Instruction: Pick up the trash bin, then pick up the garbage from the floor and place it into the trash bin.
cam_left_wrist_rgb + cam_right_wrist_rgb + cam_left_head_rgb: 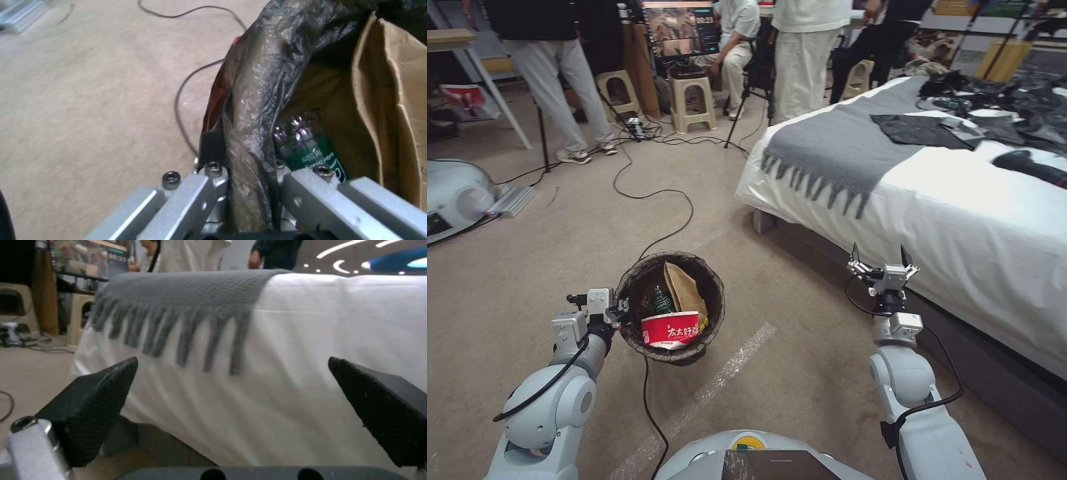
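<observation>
the left gripper is clamped on the left rim of the small round trash bin lined with a dark brown-black bag, one finger inside and one outside the bag-covered edge, holding it above the tan-brown carpet floor. inside the bin lie a brown paper bag, a small green-labelled bottle and a red-and-white paper cup. to the right, the right gripper hangs empty with its jaws spread wide, beside the white-sheeted bed with a grey fringed throw.
</observation>
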Tool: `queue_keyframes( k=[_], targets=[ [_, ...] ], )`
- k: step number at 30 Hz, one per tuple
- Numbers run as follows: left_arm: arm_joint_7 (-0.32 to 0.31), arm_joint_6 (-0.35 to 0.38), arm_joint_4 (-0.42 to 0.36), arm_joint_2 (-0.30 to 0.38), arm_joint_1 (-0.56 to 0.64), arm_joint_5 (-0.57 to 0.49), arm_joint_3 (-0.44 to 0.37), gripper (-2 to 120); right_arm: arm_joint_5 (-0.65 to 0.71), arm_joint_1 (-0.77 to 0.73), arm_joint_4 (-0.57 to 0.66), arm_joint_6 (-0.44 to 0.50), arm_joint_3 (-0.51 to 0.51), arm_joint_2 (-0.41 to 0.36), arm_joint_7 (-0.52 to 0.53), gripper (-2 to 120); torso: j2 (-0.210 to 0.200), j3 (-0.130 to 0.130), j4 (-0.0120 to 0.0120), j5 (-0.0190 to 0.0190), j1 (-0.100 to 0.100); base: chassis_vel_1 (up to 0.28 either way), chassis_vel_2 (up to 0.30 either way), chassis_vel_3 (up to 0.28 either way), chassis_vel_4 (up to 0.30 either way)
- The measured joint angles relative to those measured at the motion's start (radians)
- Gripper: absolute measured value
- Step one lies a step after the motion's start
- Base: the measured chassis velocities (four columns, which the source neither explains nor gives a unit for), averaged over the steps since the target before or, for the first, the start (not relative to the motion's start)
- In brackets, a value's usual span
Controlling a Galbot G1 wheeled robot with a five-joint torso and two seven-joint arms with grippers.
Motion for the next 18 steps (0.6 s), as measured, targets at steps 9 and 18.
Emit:
queue_keyframes(
  k=[9,18],
  targets=[
    [0.004,-0.001,0.007,-0.001,-0.001,0.003,0.000,0,-0.006,0.002,-0.009,0.003,-0.004,0.001,0.000,100,0.000,0.000,0.0000,0.0000,0.000,0.086,0.092,0.090,0.098],
    [0.005,-0.003,0.010,-0.005,0.000,0.009,0.003,0,-0.008,0.002,-0.013,0.004,-0.005,-0.001,0.000,100,0.000,0.000,-0.0001,0.0000,0.000,0.084,0.082,0.093,0.085]
  ],
)
